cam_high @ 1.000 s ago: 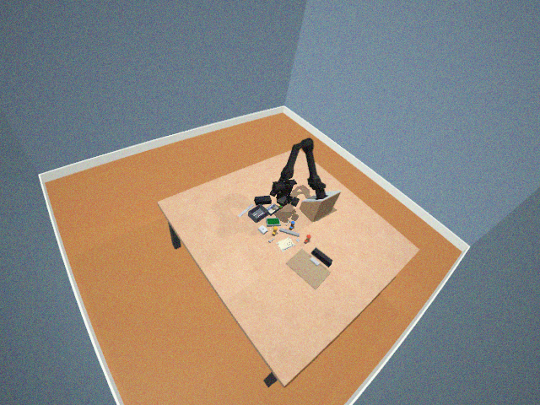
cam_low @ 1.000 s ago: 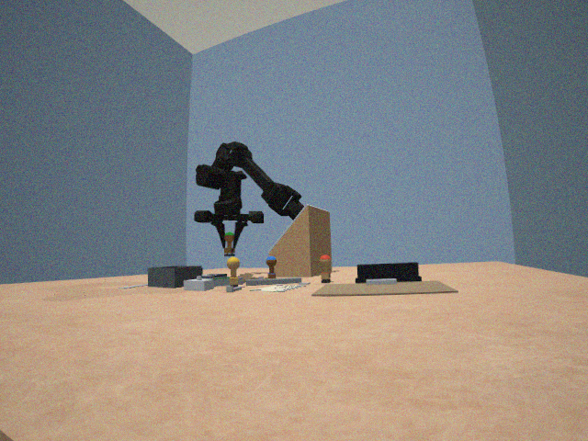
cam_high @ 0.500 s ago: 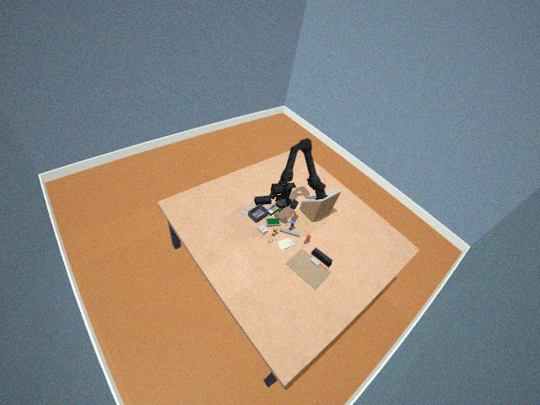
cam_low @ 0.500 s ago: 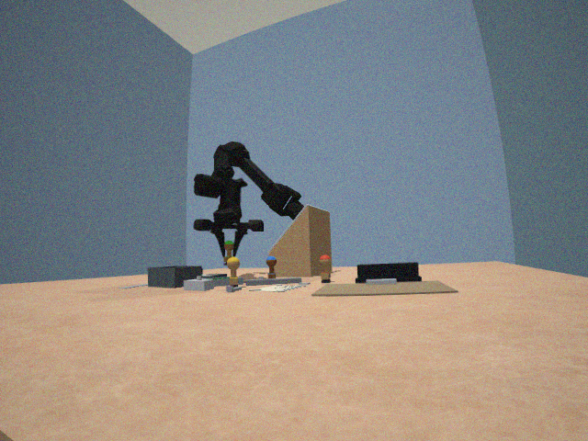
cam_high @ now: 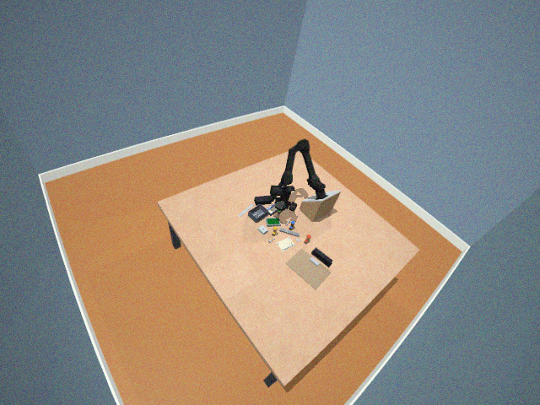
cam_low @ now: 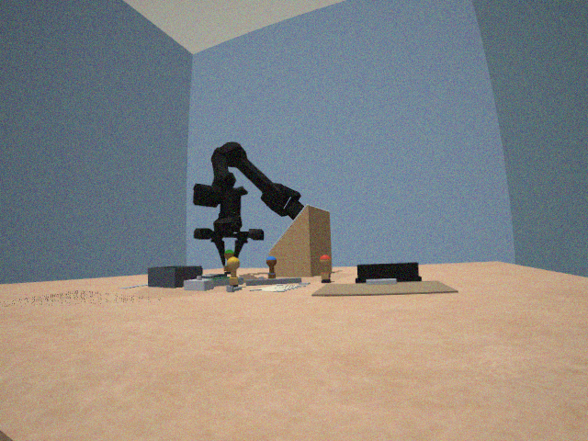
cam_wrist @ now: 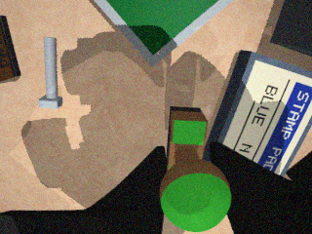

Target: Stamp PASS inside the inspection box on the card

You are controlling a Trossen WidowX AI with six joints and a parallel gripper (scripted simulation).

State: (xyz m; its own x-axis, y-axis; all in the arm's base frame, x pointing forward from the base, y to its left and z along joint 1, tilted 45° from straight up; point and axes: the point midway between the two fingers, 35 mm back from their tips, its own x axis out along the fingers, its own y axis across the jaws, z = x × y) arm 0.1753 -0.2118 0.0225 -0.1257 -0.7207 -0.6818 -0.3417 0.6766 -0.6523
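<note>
My gripper [cam_high: 279, 207] [cam_low: 230, 262] [cam_wrist: 187, 151] is shut on the green-topped stamp [cam_low: 229, 253] [cam_wrist: 195, 201], which is upright and low over the bench. I cannot tell whether its foot touches anything. The green ink pad [cam_high: 273, 221] [cam_wrist: 158, 17] in its grey frame lies just beyond the stamp in the wrist view. A case labelled STAMP PAD BLUE [cam_wrist: 260, 104] lies close to the right finger. The pale card [cam_high: 285, 244] [cam_low: 275, 288] lies on the bench, away from the gripper; its box is too small to read.
Stamps with yellow [cam_high: 275, 229] [cam_low: 232, 261], blue [cam_high: 292, 223] [cam_low: 271, 259] and red [cam_high: 308, 237] [cam_low: 324, 258] tops stand nearby. A dark tray [cam_low: 161, 277], a grey bar [cam_high: 288, 232], a bolt [cam_wrist: 51, 68], a tan mat [cam_high: 307, 272] and a black block [cam_high: 321, 256] [cam_low: 387, 272] also lie around.
</note>
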